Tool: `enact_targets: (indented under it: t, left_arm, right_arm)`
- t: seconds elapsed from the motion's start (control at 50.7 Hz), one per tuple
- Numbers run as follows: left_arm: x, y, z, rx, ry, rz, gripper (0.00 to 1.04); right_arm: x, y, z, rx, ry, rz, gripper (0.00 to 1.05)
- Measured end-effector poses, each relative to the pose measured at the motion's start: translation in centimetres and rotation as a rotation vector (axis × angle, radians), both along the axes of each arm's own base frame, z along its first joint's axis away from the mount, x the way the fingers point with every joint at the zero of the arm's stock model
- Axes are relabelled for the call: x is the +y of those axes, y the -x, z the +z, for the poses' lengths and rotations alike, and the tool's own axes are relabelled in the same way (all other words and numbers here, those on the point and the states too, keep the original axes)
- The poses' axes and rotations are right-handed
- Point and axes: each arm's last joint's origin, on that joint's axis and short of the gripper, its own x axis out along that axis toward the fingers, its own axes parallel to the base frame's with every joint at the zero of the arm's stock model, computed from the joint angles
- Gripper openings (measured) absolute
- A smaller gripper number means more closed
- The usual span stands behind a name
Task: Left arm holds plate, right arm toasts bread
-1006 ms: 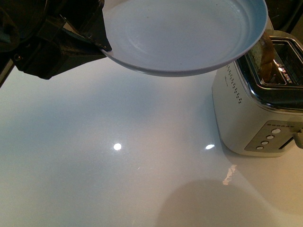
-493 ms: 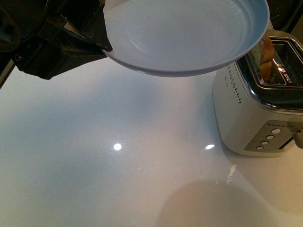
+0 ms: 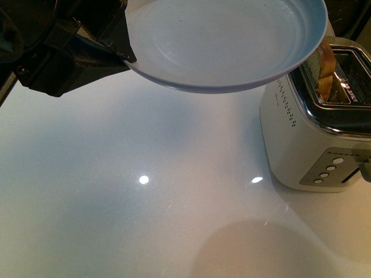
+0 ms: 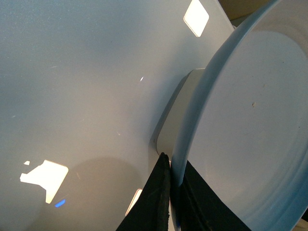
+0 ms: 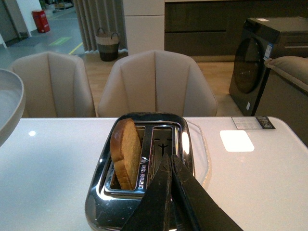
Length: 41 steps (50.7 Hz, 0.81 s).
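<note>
Bread (image 5: 126, 153) stands up in toaster (image 5: 98, 207) slot, near counter (image 3: 145, 231) right edge. Our rt hand (image 5: 169, 161), shut + empty, hangs just beside it. Lft hand (image 4: 168, 168) pinches plate (image 3: 226, 40) rim, plate up near toaster.

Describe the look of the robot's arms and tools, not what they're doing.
Everything visible is matte black. The left arm is bulky and angular, built from blocky housings. The left tool is flat and blade-like, with a rough, scuffed surface. The right tool is long and smooth, tapering to narrow tips. No cables or markings can be made out.
</note>
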Motion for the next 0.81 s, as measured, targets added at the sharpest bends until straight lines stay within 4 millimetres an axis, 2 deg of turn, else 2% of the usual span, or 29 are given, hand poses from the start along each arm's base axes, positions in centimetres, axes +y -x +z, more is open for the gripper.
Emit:
enact_targets:
  t: [0.434, 0.809]
  left_arm:
    - [0.0, 0.0, 0.0, 0.000, 0.000, -0.001, 0.03]
    - [0.0, 0.0, 0.0, 0.000, 0.000, 0.000, 0.03]
  right_arm:
    - [0.0, 2.2, -1.3, -0.012, 0.000, 0.000, 0.02]
    - [0.0, 3.5, -0.9, -0.026, 0.000, 0.001, 0.02]
